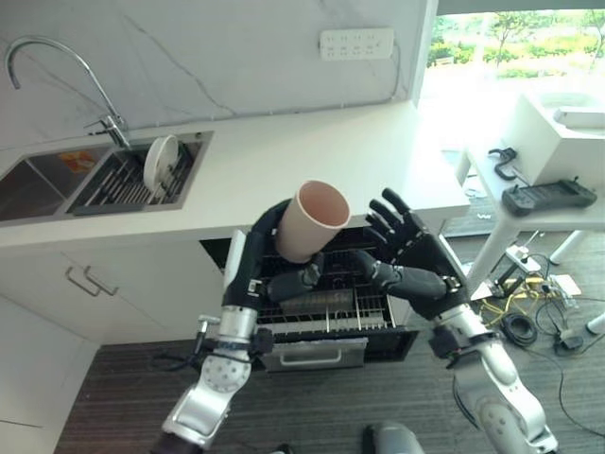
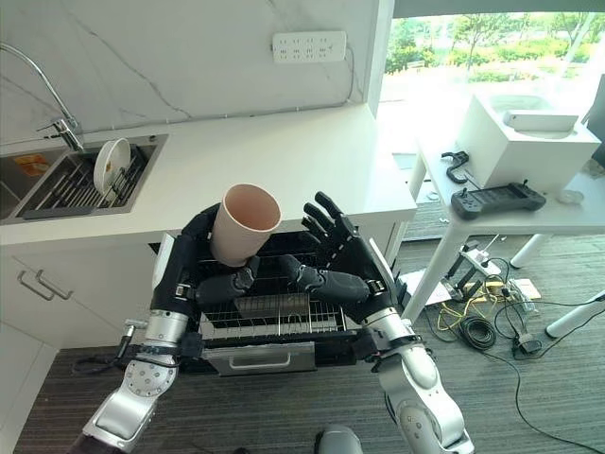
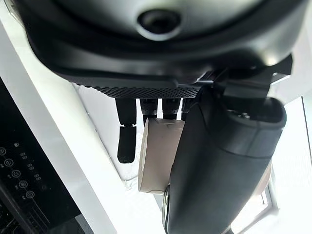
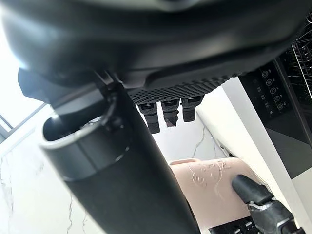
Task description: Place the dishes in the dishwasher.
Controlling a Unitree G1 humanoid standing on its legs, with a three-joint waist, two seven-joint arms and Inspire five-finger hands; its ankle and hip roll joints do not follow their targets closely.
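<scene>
Left hand point(image 1: 274, 248) is what you should watch first: its fingers and thumb are curled round the lower part of the pink cup point(image 1: 311, 220), which sits tilted with its mouth up, in the air above the pulled-out dishwasher rack point(image 1: 326, 307), just in front of the worktop's point(image 1: 284, 165) front edge. Your right hand point(image 1: 408, 255) stands just beside the cup with its fingers spread and straight, its thumb pointing toward the cup; from the right wrist view I cannot be sure it touches the cup.

The hold looks low on the cup, so as you lower or turn it, the cup could pivot in the fingers and slip onto the rack wires. If the right hand closes in now, it could knock the cup out of the left one. Coming down too near the worktop edge could catch the rim on it. A mouth-up landing would also leave the cup unstable between the wires.

A white plate point(image 1: 160, 163) still waits on edge in the sink rack point(image 1: 132, 180) at the worktop's far left.
</scene>
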